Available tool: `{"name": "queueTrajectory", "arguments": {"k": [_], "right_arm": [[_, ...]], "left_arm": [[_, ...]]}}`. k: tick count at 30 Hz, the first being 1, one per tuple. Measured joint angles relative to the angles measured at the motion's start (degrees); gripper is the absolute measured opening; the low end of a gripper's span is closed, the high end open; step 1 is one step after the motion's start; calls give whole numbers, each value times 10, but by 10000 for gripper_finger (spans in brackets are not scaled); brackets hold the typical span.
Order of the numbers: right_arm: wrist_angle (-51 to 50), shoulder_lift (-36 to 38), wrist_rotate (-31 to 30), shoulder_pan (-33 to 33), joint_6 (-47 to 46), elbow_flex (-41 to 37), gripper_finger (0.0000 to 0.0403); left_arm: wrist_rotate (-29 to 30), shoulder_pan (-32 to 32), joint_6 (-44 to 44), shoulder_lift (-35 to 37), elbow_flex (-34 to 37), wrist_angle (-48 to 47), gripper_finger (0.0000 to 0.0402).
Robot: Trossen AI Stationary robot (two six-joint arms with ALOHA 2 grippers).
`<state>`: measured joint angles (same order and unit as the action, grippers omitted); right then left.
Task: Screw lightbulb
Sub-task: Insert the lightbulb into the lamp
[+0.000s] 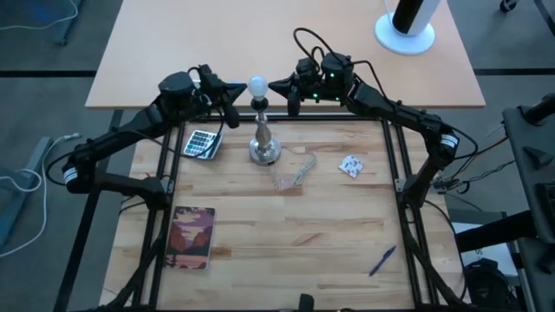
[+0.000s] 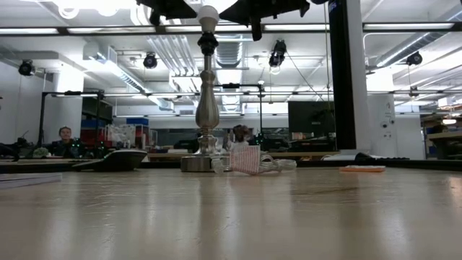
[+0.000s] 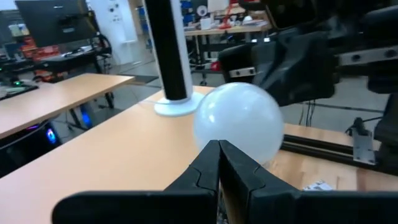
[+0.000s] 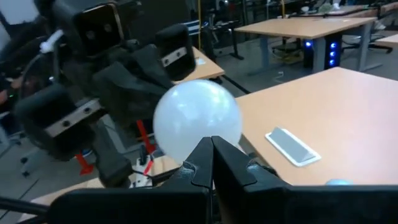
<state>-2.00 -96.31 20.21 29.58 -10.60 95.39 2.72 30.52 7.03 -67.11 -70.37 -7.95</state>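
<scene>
The white round lightbulb [image 1: 257, 85] [image 2: 208, 13] sits upright in the black socket [image 2: 208, 42] on top of the silver lamp stand [image 1: 264, 143] [image 2: 207, 108]. The stand's round foot rests on the wooden table. My left gripper [image 1: 239, 92] [image 3: 219, 146] is shut and level, its tips at the bulb's left side. My right gripper [image 1: 274, 87] [image 4: 211, 143] is also shut and level, its tips at the bulb's right side. Each wrist view shows the bulb [image 3: 237, 124] [image 4: 196, 118] just beyond the closed tips, with the other arm behind it. My left gripper's shut fingertips [image 3: 211, 155] come level from the table's left, up against the bulb's round glass [image 3: 231, 134]. I cannot tell whether they touch it. My right gripper's shut fingertips [image 4: 219, 155] come level from the table's right at the bulb's opposite side [image 4: 199, 127]. I cannot tell whether they touch it.
A calculator [image 1: 202, 144] lies left of the stand. A clear wrapper [image 1: 295, 171] and a white packet with red specks [image 1: 351, 165] lie to its right. A book [image 1: 192, 237] and a blue pen [image 1: 382, 259] lie nearer. A black post on a white base [image 1: 405, 26] stands on the far table.
</scene>
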Motion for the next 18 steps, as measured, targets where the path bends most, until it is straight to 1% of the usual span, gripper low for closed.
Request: {"name": "queueTrajectory", "arguments": {"k": [4,8,12,15,18], "right_arm": [[4,0,28,-2,-4,0,0],[5,1,29,-5,-7,0,0],[-1,7,20,-3,-4,0,0],[-7,16,15,3,2,0,0],[-11,24,-8,6,13,0,0]], "left_arm": [[17,0,0,-3,0,0,0],[41,0,0,-3,0,-2,0],[47,0,-3,8,0,-6,0],[42,0,-4,30,0,-1,0],[7,0,-5,47,0,-2,0]]}}
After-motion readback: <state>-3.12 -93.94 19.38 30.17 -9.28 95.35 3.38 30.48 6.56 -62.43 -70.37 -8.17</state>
